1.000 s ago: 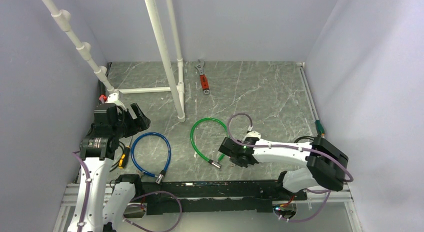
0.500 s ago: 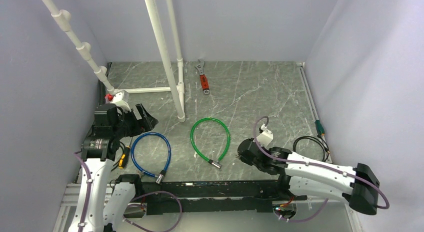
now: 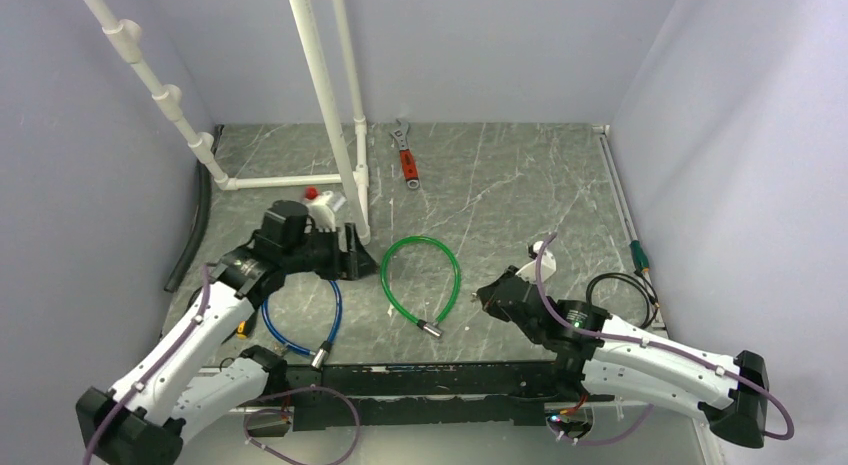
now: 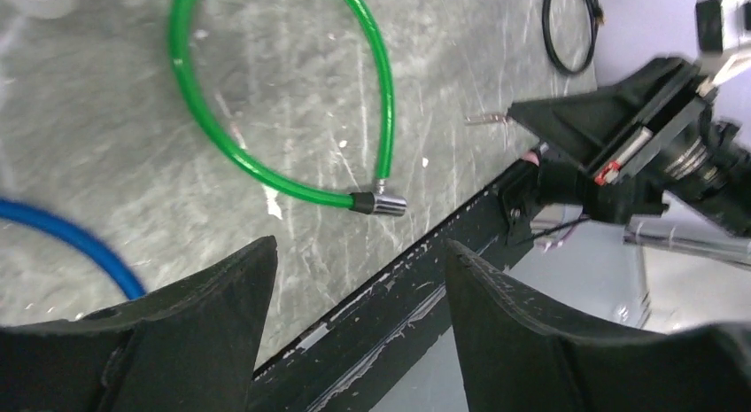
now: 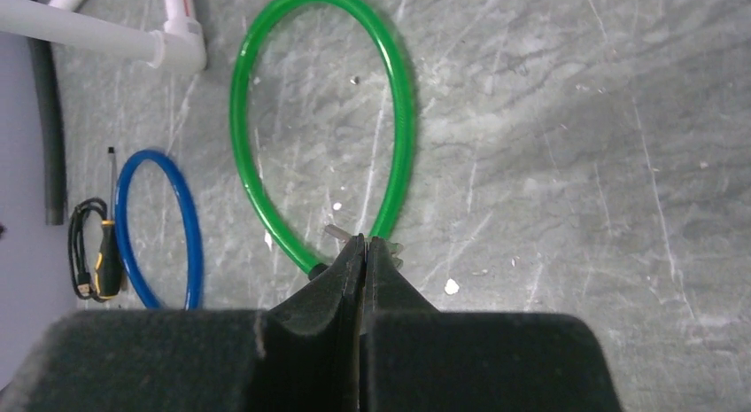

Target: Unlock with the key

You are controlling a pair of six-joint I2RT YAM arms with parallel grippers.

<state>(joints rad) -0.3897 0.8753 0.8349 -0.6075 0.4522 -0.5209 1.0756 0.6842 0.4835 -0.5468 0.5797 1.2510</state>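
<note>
The green cable lock [image 3: 384,280] lies as a loop mid-table, its silver cylinder end [image 3: 430,327] at the near side. It also shows in the left wrist view [image 4: 383,84] and the right wrist view [image 5: 406,120]. My right gripper [image 3: 484,297] is shut, just right of the cylinder end. The small silvery key [image 4: 485,120] sticks out of its tips toward the lock. In the right wrist view the shut gripper [image 5: 364,242] hides most of the cylinder. My left gripper [image 3: 357,262] is open and empty, at the loop's left edge, above the table [image 4: 359,248].
A blue cable loop [image 3: 335,305] lies left of the green one, under my left arm. A yellow-black screwdriver [image 5: 108,261] is beside it. A red-handled wrench [image 3: 407,163] lies at the back. White pipes [image 3: 340,135] stand at back left. A black cord coil [image 3: 625,285] lies right.
My left arm has swung from the left wall rightward to the green loop's left edge. My right arm has risen, its gripper now just right of the lock end.
</note>
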